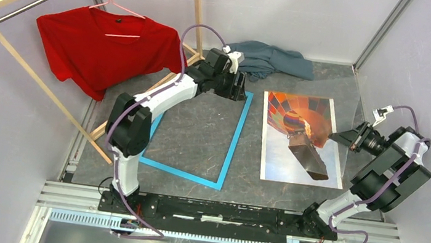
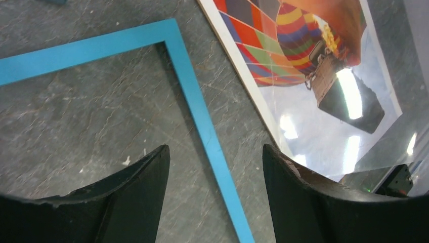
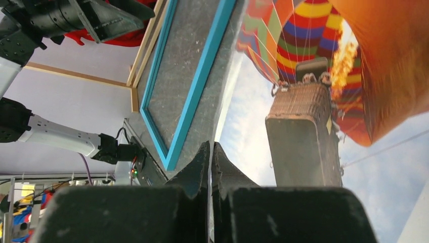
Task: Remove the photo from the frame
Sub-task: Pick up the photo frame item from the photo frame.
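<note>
Top external view: the frame (image 1: pixel 234 139) lies empty at centre on the counter (image 1: pixel 200 126). The photo (image 1: pixel 296 150) lies flat just right of it, apart. The left pincer (image 1: pixel 238 90) hovers wide open and empty over the frame's upper-right corner. The right pincer (image 1: pixel 340 137) is closed on the edge of a clear sheet (image 1: pixel 341 90) tilted over the photo. The best move is probably to lift that sheet away slowly, without dragging the photo.

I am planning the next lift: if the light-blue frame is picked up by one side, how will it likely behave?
The light-blue frame is thin and empty, the table showing through it, so it is probably light and may twist slightly. Lying flat, it would likely slide when pushed, not tip.
</note>
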Available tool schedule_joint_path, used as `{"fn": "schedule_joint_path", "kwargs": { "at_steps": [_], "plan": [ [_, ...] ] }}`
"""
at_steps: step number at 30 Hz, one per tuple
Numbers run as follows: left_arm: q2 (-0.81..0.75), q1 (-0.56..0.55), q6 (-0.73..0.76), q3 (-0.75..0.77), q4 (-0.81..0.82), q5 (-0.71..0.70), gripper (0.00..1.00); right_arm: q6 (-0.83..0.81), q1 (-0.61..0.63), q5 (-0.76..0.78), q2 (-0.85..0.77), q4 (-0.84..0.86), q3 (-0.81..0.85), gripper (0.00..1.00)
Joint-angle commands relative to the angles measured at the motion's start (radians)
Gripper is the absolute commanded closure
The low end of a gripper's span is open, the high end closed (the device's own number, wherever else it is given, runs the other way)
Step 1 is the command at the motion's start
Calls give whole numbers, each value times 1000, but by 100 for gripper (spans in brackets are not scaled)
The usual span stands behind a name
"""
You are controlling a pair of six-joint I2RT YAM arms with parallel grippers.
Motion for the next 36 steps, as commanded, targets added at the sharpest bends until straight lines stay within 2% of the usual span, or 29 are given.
{"fn": "schedule_joint_path", "kwargs": {
  "at_steps": [1,9,18,21,24,26,31,36],
  "plan": [
    [-117,31,107,-61,33,41,26,64,30,-110,-63,-5,95,98],
    [-183,106,131,-152,40,86,21,102,159,-176,-88,-5,200,92],
    [-328,206,234,-245,-16,141,20,102,323,-246,-39,-5,273,91],
    [-408,238,260,-336,-11,127,14,107,372,-258,-15,-6,289,91],
    [-478,251,269,-449,56,98,3,109,425,-259,11,-6,304,91],
    [-507,251,282,-516,109,92,0,112,445,-259,25,-6,311,91],
    [-452,251,280,-565,189,163,0,108,474,-259,62,-8,323,91],
    [-355,250,160,-591,324,304,0,73,508,-259,107,-8,311,91]
  ]
}}
